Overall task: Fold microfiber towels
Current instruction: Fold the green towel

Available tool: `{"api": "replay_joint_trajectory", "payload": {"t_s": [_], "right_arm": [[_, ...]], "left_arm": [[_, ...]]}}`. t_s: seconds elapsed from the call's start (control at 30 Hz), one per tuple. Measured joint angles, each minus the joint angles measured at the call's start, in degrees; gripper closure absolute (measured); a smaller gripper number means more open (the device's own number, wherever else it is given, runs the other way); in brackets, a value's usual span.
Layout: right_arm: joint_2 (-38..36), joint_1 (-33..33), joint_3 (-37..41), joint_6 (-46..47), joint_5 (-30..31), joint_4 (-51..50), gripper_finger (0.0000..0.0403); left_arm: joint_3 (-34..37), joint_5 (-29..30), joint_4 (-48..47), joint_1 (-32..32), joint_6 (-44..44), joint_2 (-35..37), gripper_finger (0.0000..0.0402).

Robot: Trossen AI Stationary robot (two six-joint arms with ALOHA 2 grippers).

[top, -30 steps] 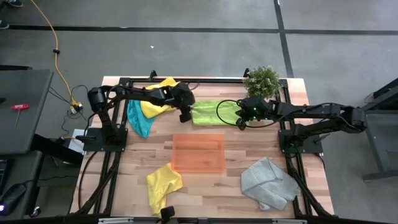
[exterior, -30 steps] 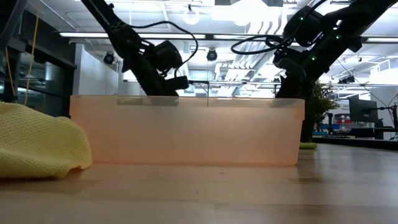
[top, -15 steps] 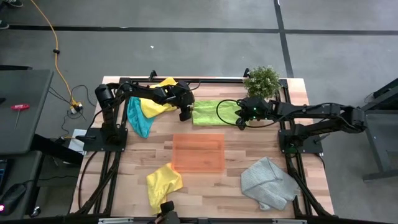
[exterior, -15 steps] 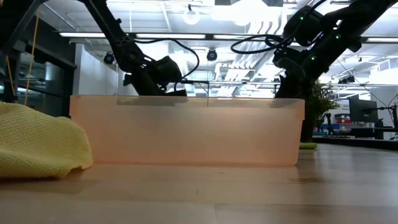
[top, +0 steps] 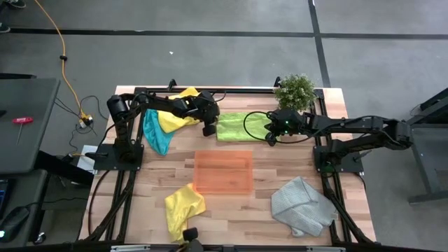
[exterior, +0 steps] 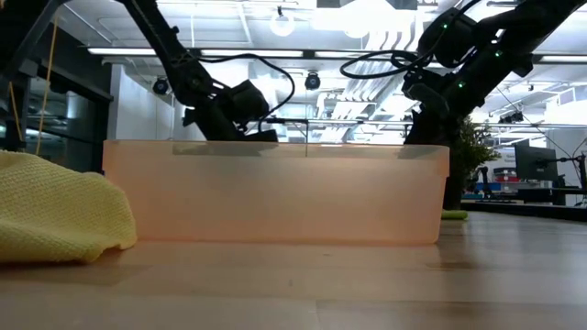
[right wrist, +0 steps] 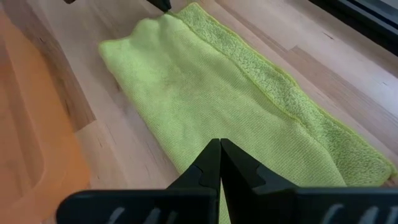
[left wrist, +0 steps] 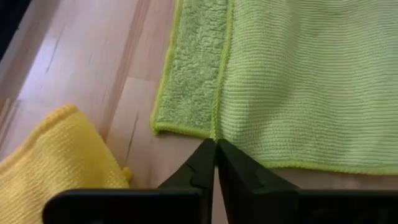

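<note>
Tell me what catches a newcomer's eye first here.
The lime towel at the table's far middle, with the left claw shut at its left edge and the right claw shut at its right. Next the orange tray at the centre, ringed by a yellow towel and a grey one in front.

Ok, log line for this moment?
step: folding lime green towel | left gripper: shut on towel's corner | right gripper: shut, at opposite end | four other towels untouched

high: straight down, whole table | low: tabletop lvl, close in front of translucent orange rectangular tray point(exterior: 275, 192) | wrists: close, both share lime green microfiber towel point(left wrist: 298, 81)
</note>
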State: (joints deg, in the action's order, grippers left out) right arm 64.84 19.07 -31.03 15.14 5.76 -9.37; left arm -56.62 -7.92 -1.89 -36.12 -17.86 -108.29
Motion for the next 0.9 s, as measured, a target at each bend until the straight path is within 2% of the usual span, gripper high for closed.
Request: {"api": "replay_joint_trajectory", "payload": {"t_s": [0.13, 0.37, 0.67, 0.9], "right_arm": [[0.0, 0.0, 0.0, 0.0, -0.22, 0.0, 0.0402], [0.0, 0.0, 0.0, 0.02, -0.2, 0.02, 0.0402], [0.0, 0.0, 0.0, -0.15, -0.18, 0.02, 0.0402], [0.01, 0.0, 0.0, -0.09, -0.18, 0.48, 0.0402]], "left_arm": [[-0.57, 0.04, 0.02, 1.12, -0.2, 0.37, 0.0399], [-6.2, 0.57, 0.79, 1.8, -1.13, 0.55, 0.0401], [-7.08, 8.12, -1.53, 0.24, -1.14, -0.19, 0.0401], [-6.96, 6.22, -2.21, -0.38, 0.54, -5.29, 0.0401]]}}
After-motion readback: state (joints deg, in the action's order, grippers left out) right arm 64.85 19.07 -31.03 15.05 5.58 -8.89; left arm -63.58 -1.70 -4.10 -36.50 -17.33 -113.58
